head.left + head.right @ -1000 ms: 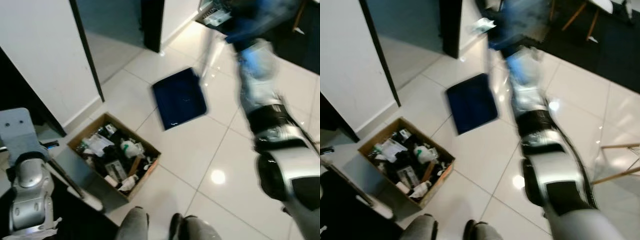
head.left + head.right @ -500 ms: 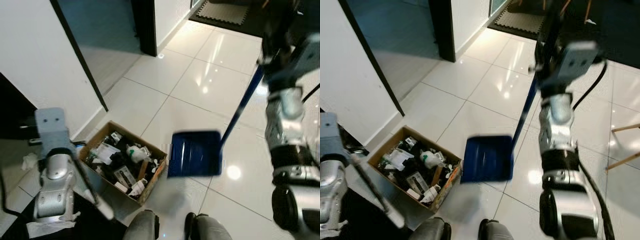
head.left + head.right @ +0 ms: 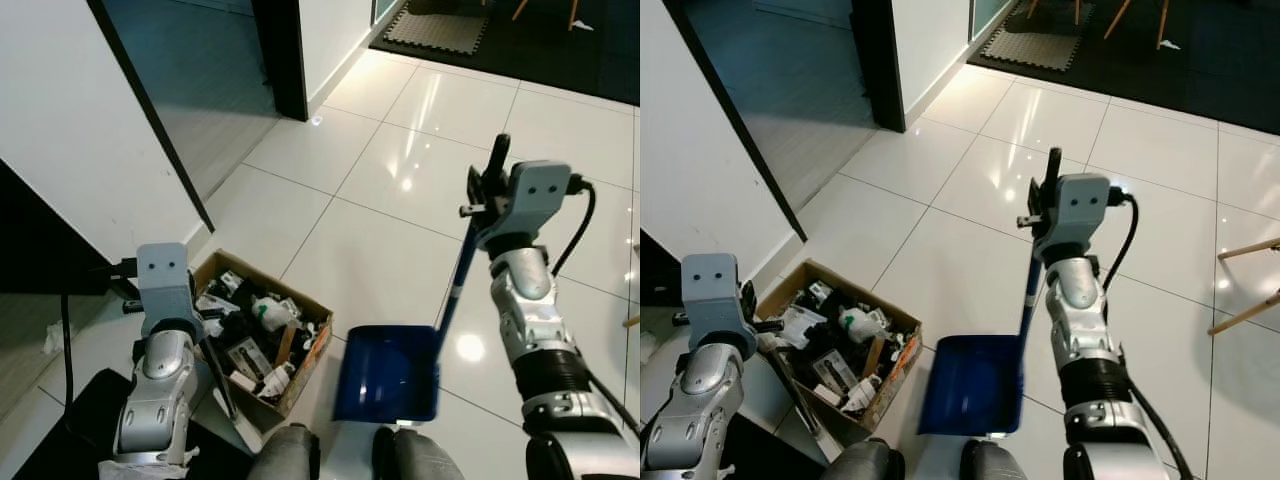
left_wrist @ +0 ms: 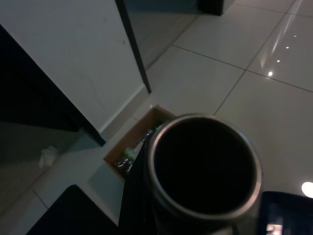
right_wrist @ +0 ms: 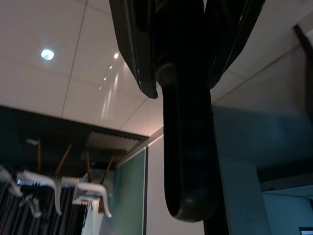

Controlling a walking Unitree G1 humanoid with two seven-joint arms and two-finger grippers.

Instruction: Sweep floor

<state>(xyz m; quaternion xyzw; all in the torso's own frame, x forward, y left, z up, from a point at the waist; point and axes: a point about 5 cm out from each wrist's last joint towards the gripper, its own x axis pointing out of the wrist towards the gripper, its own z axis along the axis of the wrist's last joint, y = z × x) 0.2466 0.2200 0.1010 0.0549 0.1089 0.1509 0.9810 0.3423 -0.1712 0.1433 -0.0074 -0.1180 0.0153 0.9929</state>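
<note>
Dustpan [image 3: 388, 373] hung on the tiles below the right gripper [image 3: 488, 190], whose fingers clamped its handle [image 5: 187, 147]; left gripper [image 3: 160, 300] gripped a broom pole [image 4: 203, 166] beside the cardboard box [image 3: 255, 335].

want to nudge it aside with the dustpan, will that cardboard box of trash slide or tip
The cardboard box looks low and wide, so it would probably slide rather than tip on the glossy floor tiles. Its loosely piled trash may shift or spill. The dustpan, held by the right pincer, seems stiff enough.
</note>
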